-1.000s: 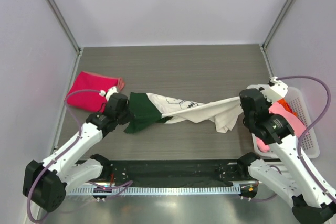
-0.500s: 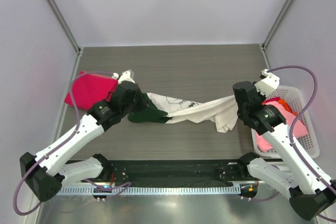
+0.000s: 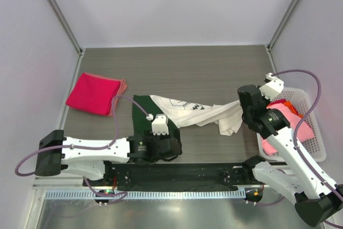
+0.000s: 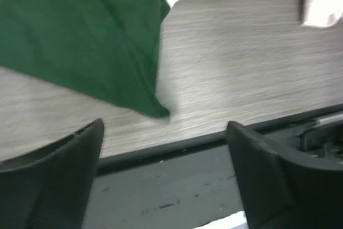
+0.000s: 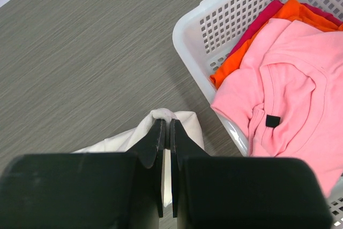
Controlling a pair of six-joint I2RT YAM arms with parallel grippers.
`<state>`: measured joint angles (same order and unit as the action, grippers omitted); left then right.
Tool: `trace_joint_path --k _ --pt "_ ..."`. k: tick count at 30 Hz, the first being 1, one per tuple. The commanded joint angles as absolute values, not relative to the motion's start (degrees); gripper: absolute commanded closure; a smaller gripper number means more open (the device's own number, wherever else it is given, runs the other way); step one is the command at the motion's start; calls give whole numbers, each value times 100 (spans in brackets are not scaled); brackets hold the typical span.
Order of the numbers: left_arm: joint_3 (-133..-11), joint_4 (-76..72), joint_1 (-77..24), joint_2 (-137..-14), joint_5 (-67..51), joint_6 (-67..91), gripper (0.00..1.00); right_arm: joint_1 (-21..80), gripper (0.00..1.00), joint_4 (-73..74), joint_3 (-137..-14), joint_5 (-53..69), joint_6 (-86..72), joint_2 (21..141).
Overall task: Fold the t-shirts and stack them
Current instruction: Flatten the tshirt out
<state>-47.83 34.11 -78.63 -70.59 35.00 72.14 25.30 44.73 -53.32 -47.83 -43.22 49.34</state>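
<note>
— What's closest to us?

— The left gripper, low over the table by its near edge. Its fingers are spread wide with nothing between them. Just beyond its tips lies the green sleeve, apart from them.

— And the rest of that garment?

— The cream-white shirt runs rightward from the sleeve across the middle of the table, bunched and twisted, zigzag print up. Its right end goes to the right gripper.

— Is that one holding it?

— Yes. Seen from the wrist, the right gripper has its fingers pressed together, pinching a fold of the cream cloth.

— Right of that?

— The white lattice basket at the table's right edge. The pink shirt lies on top inside it, over an orange cloth.

— And further back?

— The magenta-red shirt, folded flat at the left side, well apart from both grippers.
</note>
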Motion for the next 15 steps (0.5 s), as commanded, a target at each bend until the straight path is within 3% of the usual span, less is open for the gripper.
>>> trace_joint_path --k 1,5,8,12,15 --pt "-4913 4085 -8227 -7154 4913 8244 1 2496 99 4236 -5274 -4808 -4315 4808" --pt "-4975 4641 -7929 -6725 4826 7947 0 2470 99 4228 -5230 -4737 -4254 4808" --pt "-4057 3628 -6800 -5707 3905 7139 3 2470 99 4210 -5168 -4711 -4254 4790" --pt "-3516 2954 -5425 -4765 2673 6102 30 2452 99 4087 -5063 -4562 -4271 4772" --pt "-3778 3164 -4993 -4894 2646 5460 38 2452 99 4043 -5027 -4526 -4271 4807"
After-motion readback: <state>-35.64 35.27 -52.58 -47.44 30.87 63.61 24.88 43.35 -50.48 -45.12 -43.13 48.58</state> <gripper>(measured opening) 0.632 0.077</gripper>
